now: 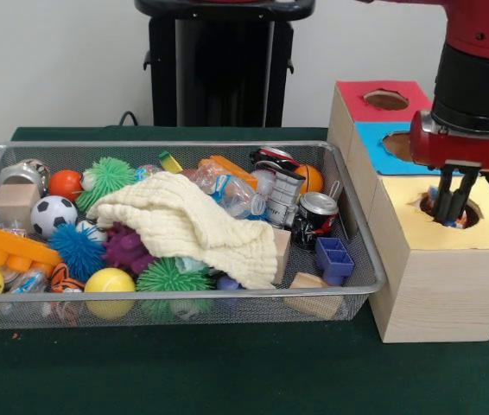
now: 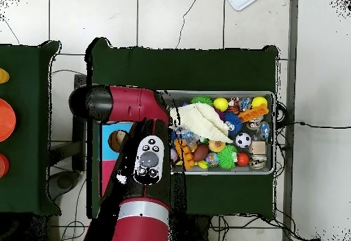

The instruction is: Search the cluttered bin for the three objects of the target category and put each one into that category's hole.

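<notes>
Green cloth covers the bench (image 1: 227, 372), and on it sit a wire-mesh bin (image 1: 361, 259) and, just beside the bin's end, a wooden box (image 1: 435, 294) with three holes under red, blue and yellow tops; the gripper (image 1: 452, 212) hangs straight down over the yellow hole (image 1: 473, 210), its jaws set narrow with their tips inside the opening; something bluish shows at the tips, but whether the jaws grip it or it lies loose in the hole I cannot tell.

By my reading one object is being delivered to the yellow hole at this moment, so the drop is under way or just done; how many of the three have gone in cannot be counted, because the box's inside is hidden. The bin is far from empty: a cream cloth (image 1: 193, 225) lies draped across its middle, spiky balls, a soccer ball (image 1: 52, 213), a yellow ball (image 1: 109, 282), small cans (image 1: 316, 216), a blue block (image 1: 334, 258) and an orange toy brick (image 1: 7, 246) crowd around it; which of these belong to the target category is not shown, so the remaining search is likely still ahead.

Hidden matter: the cloth covers whatever sits beneath it; the bin's front rim blurs the lowest items; the arm (image 2: 134, 163) blocks most of the box from above, leaving only part of the blue top with its hole and a strip of the red top; the blue hole is partly cut by the arm in the front view.
</notes>
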Motion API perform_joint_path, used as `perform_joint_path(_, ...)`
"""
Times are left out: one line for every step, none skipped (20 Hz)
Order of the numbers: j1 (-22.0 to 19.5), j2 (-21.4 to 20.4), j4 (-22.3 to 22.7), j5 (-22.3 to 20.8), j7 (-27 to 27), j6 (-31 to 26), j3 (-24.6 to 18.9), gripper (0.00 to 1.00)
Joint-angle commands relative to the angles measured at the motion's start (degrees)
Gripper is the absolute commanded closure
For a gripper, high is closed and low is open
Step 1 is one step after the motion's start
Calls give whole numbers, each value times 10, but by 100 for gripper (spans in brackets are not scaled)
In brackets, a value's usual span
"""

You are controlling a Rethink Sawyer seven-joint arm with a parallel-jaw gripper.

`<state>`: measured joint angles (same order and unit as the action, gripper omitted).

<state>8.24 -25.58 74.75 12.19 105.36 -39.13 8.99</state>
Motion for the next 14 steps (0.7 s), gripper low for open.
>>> perform_joint_path(-16,22,53,6,74,-29,-50,100)
perform_joint_path(-15,26,50,2,72,-28,-48,100)
perform_joint_path(-14,30,48,1,74,-25,-47,100)
perform_joint_path(-15,33,47,0,74,-25,-46,100)
perform_joint_path(-14,34,49,0,74,-25,-47,100)
perform_joint_path(-14,34,50,1,74,-25,-48,100)
perform_joint_path(-14,34,52,2,75,-26,-49,100)
perform_joint_path(-15,35,53,4,75,-25,-51,100)
perform_joint_path(-16,38,55,6,76,-21,-54,100)
perform_joint_path(-17,41,56,8,77,-17,-57,100)
perform_joint_path(-18,45,55,10,77,-13,-60,100)
perform_joint_path(-19,48,55,11,77,-11,-62,100)
perform_joint_path(-20,50,54,12,78,-9,-63,100)
perform_joint_path(-20,53,53,13,79,-7,-65,100)
